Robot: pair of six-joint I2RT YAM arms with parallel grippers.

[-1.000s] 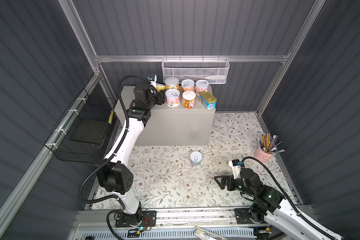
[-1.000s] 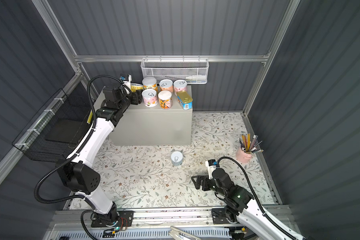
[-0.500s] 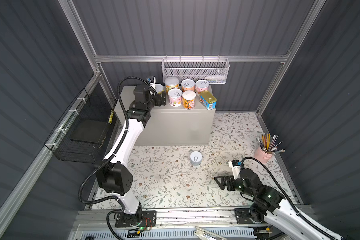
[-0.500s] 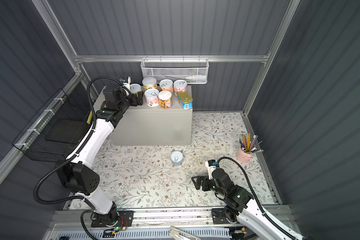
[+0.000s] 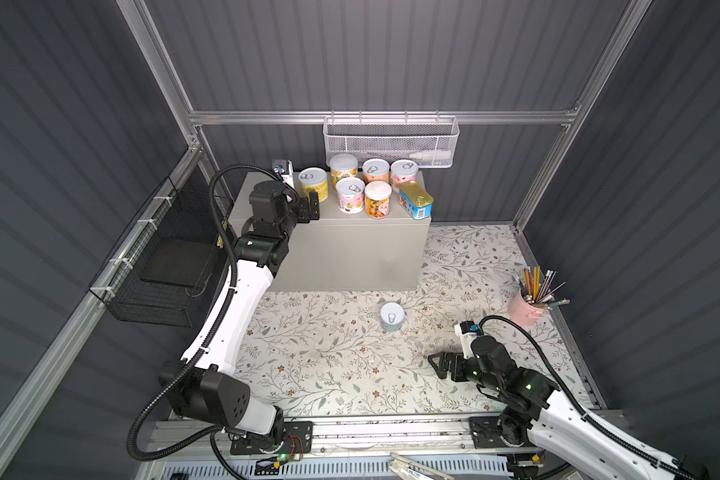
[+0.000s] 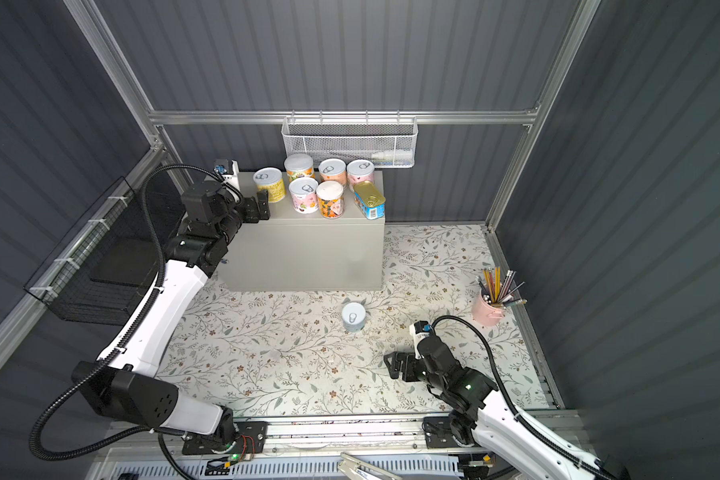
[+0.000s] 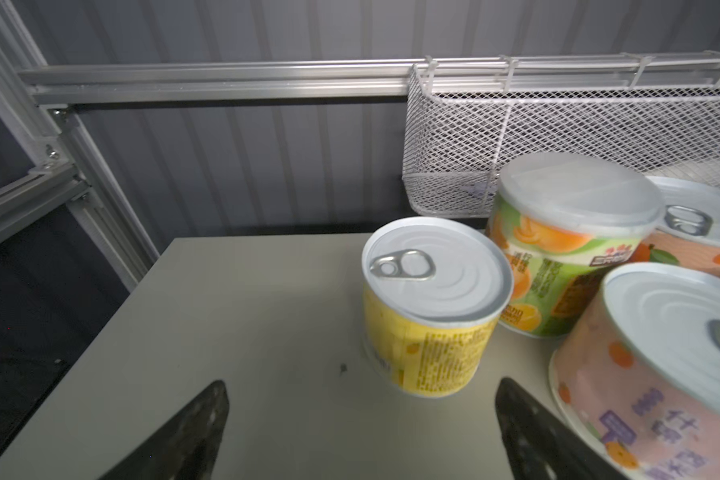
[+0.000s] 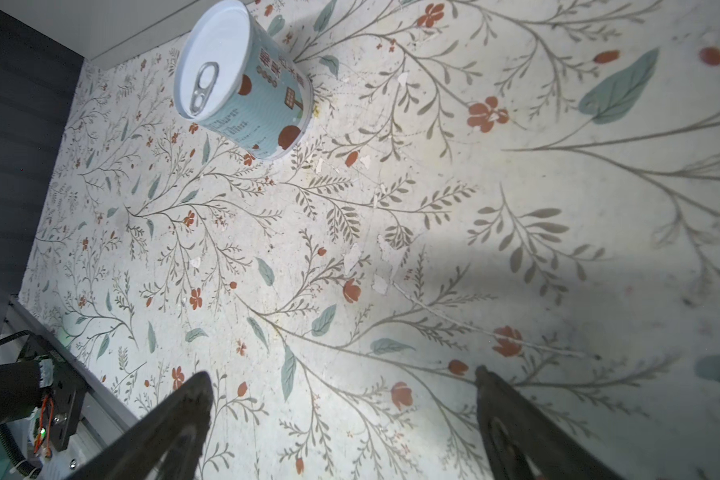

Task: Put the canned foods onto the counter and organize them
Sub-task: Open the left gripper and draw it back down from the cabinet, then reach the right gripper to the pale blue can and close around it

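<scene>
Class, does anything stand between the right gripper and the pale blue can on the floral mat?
Nothing visible does: only bare floral mat lies between the open right gripper and the upright pale blue can.

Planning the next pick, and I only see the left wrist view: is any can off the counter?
Observer: Yes, one pale blue can stands upright on the mat, in front of the counter.
Operator: Which gripper is closer to it?
Observer: The right gripper, open and low over the mat.
Operator: What sits at the counter's right end?
Observer: A blue tin, at the front right corner.
</scene>
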